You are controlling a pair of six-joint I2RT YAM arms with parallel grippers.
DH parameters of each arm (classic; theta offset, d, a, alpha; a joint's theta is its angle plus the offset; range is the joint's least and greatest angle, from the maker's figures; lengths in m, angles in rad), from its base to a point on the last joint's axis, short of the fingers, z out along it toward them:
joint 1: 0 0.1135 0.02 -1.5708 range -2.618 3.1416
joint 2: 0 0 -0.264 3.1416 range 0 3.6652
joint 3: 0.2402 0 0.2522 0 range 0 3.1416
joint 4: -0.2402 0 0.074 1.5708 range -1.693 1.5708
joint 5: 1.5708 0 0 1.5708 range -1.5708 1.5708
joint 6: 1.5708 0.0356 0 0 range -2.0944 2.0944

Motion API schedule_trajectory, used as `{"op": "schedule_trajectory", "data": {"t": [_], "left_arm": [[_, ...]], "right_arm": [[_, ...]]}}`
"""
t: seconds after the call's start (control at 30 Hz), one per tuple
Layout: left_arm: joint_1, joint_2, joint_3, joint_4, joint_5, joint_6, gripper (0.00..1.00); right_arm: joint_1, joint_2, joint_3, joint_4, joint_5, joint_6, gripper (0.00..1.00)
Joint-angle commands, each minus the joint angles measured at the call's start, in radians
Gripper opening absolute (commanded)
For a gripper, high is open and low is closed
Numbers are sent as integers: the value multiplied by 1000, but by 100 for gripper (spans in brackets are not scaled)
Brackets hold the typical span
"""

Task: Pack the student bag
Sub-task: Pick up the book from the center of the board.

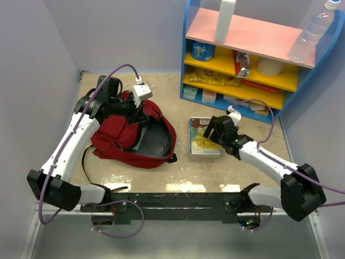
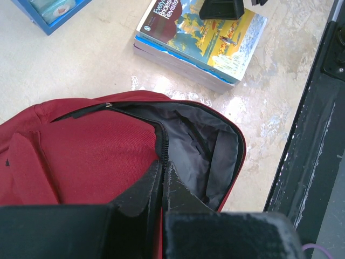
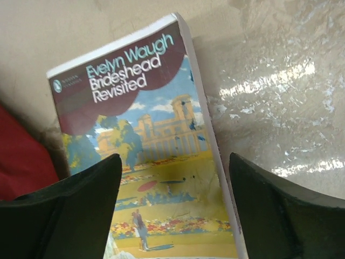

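The dark red student bag (image 1: 116,135) lies on the table at the left, its mouth open toward the right and the grey lining (image 2: 199,156) showing. My left gripper (image 1: 140,114) is shut on the bag's zipper edge (image 2: 163,141) and holds the opening up. A paperback, "Brideshead Revisited" (image 3: 145,124), lies flat to the right of the bag (image 1: 204,141); in the left wrist view (image 2: 199,38) it seems to rest on a second book. My right gripper (image 3: 173,164) is open just above the paperback, one finger on each side of its cover, and holds nothing.
A blue shelf unit (image 1: 245,59) with snacks and boxes stands at the back right, with a white bottle (image 1: 225,20) and a clear bottle (image 1: 311,33) on top. The black rail (image 1: 178,199) runs along the near edge. Walls close both sides.
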State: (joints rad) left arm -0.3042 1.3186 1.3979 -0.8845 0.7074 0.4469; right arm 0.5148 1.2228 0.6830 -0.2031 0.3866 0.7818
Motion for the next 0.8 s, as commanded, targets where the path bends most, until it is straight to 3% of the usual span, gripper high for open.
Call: {"op": "schedule_trajectory", "data": {"t": [0.0,0.2,0.3,0.37,0.43,0.77], "left_arm": [[-1,-27,6,38,44,-7,0],[-1,-25,7,42,50,-13,0],[-1,-21,15,41,50,-14,0],[-1,-21,19,41,50,-14,0],[-1,-19,21,41,49,-14,0],[-1,-18,15,41,50,-14,0]], "right_arm": [[-2,-9,-42,51,-15,48,78],[-9,-32,-63,41,-6,68,70],[-15,-54,-94,51,-11,91,54],[-21,-71,-111,54,-8,108,18],[-25,-94,-129,48,3,137,0],[-53,-212,-163,-16,77,175,0]]}}
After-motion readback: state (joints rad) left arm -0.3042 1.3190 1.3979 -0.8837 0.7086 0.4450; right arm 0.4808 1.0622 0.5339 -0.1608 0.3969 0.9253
